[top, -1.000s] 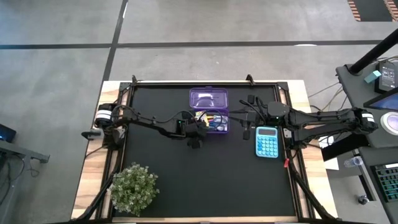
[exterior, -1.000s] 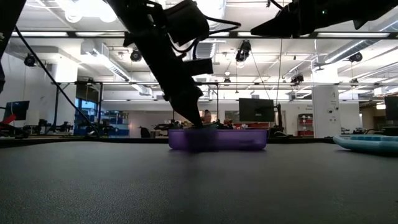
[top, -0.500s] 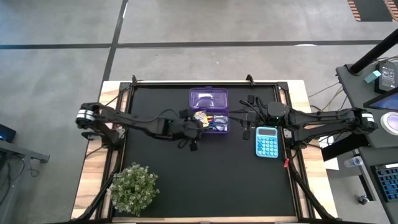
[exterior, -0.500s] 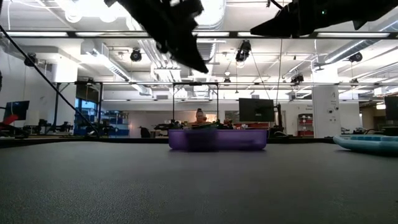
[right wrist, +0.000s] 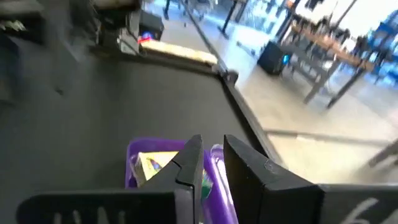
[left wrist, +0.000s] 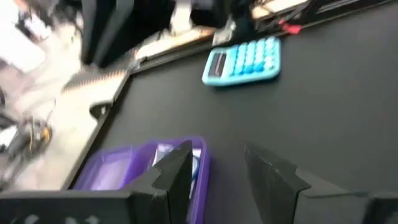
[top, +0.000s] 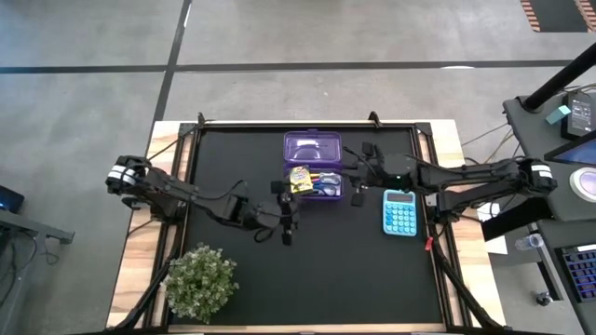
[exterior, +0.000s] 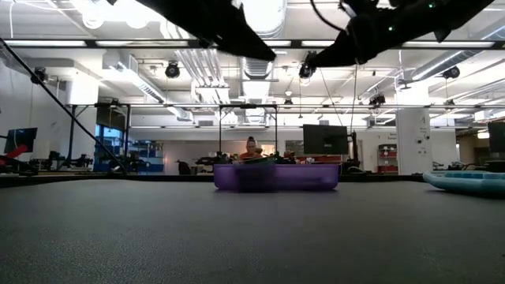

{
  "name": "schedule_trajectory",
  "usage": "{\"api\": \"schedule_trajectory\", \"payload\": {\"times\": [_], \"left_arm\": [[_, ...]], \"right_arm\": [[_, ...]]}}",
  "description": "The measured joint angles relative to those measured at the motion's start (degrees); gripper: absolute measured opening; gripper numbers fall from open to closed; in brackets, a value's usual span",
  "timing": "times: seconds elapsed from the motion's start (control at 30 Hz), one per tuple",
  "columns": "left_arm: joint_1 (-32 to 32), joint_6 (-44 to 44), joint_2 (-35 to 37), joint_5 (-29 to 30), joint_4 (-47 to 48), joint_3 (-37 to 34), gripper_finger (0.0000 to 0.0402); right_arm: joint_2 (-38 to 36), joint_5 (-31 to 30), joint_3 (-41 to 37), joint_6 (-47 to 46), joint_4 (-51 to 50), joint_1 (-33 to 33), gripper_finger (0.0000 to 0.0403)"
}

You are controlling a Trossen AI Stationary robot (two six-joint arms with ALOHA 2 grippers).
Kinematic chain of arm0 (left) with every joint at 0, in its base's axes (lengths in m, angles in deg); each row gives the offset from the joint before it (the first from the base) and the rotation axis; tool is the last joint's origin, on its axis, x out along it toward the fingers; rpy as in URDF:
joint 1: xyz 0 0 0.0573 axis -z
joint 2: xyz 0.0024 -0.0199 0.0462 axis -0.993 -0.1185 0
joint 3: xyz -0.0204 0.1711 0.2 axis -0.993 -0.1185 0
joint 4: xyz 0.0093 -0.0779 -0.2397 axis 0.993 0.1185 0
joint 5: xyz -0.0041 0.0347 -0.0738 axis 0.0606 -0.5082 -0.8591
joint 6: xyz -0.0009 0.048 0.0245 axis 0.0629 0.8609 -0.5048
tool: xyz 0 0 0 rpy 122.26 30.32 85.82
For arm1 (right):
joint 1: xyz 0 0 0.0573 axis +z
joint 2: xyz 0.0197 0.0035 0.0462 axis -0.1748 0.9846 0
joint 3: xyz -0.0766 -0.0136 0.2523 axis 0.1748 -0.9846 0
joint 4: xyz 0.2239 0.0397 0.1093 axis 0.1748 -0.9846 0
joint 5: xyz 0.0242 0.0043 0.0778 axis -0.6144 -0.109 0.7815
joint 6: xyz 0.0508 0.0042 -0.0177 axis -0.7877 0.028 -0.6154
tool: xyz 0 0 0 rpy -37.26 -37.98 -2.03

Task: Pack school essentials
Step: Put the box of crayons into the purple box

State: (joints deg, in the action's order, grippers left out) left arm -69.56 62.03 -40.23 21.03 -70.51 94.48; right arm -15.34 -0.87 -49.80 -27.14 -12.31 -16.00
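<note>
Left end effector (top: 286, 226): we hover empty, fingers apart, near the purple case (top: 313, 166).
Right end effector (top: 357, 184): fingers narrowly apart.
Crayon box (top: 299, 179): light, stiff card; we'd pinch its long sides.

Blue calculator (top: 400, 212) flat on the black surface (top: 372, 270), right side, keys up; also seen in left wrist view (left wrist: 244, 60). Bushy green potted plant (top: 199, 280) at the near-left corner, partly over the wooden edge. Monitor (exterior: 326, 140) in the room behind.
</note>
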Motion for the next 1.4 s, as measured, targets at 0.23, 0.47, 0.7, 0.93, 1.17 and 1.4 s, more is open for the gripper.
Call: {"api": "schedule_trajectory", "payload": {"times": [0.23, 0.47, 0.7, 0.93, 1.17, 1.4], "left_arm": [[1.5, 2.0, 4.2, 0.0, -3.4, -3.4, 0.0130], [1.8, 0.8, 8.2, 0.1, -5.9, -8.8, 0.0130], [1.9, 0.5, 9.4, 0.0, -10.9, -12.6, 0.0130], [1.9, 0.5, 9.8, 0.0, -12.1, -13.3, 0.0130], [1.9, 1.0, 9.9, 0.0, -11.5, -13.7, 0.0130], [1.9, 0.3, 13.6, -0.2, -12.3, -17.5, 0.0130]], "right_arm": [[6.1, -0.3, 4.8, -6.3, -6.9, -0.1, 0.0025], [13.1, -0.3, 10.1, -7.2, -9.6, -0.1, 0.0009], [19.5, -0.3, 16.9, -5.7, -16.6, -0.8, 0.0009], [24.9, -0.3, 22.8, -4.6, -23.5, -1.5, 0.0009], [29.8, -0.3, 29.0, -4.6, -31.8, -1.9, 0.0009], [34.4, -0.3, 33.9, -4.9, -44.1, -4.1, 0.0009]]}}
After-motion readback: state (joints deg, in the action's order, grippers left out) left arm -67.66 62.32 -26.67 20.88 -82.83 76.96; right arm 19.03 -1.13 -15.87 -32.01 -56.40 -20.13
